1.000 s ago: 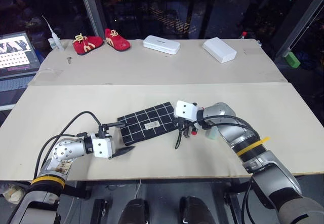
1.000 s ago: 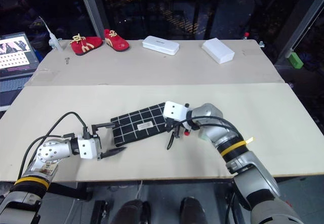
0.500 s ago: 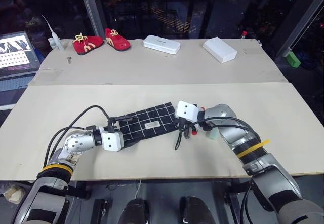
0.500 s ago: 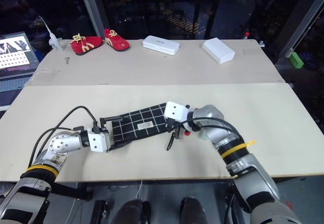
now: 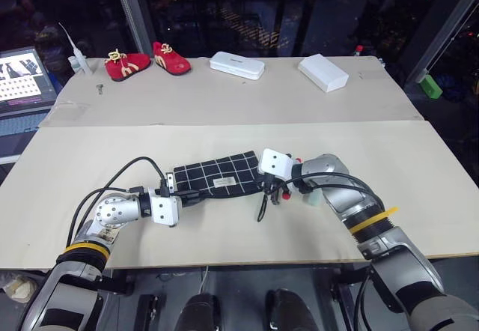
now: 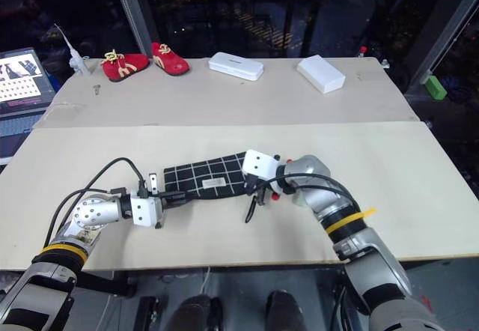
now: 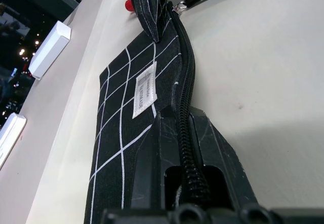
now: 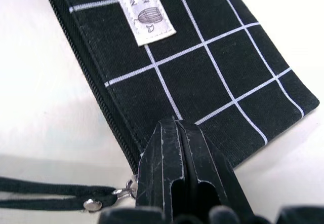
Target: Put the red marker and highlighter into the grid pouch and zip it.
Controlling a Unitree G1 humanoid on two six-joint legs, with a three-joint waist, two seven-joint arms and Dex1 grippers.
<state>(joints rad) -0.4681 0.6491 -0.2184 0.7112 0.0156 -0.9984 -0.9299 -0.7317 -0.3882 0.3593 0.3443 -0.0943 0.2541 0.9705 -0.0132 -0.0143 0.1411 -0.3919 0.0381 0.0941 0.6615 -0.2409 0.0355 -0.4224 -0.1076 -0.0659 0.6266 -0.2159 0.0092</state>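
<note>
Beige tabletop (image 5: 224, 106) before dark glass walls in the left eye view, with a pair of red baby shoes (image 5: 148, 59), two white hard cases (image 5: 237, 65) and a laptop (image 5: 26, 80) toward the far edge. At centre, lying flat, flat black fabric grid pouch with thin white lines (image 5: 217, 174). Left gripper (image 5: 188, 198) clenched on the pouch's near left corner. Right gripper (image 5: 268, 188) clamped on the pouch's right end, black zipper strap (image 5: 263, 205) trailing toward the near edge. Small red tip, probably the slim red marker (image 5: 287, 194), peeking just beside the right gripper; pale-green translucent highlighter (image 5: 313, 196) mostly hidden under the right forearm.

Right eye view: same layout, pouch stretched between both closed grippers, white label (image 6: 211, 183) face up.

Left wrist view: black fingers (image 7: 212, 148) pinched shut along the zipper edge of the pouch, zipper teeth running between them; label and grid lines beyond, red cap near the far end.

Right wrist view: black fingers (image 8: 177, 173) closed on the pouch's corner beside the zipper end, strap and its metal clip lying on the table next to them, label above.
</note>
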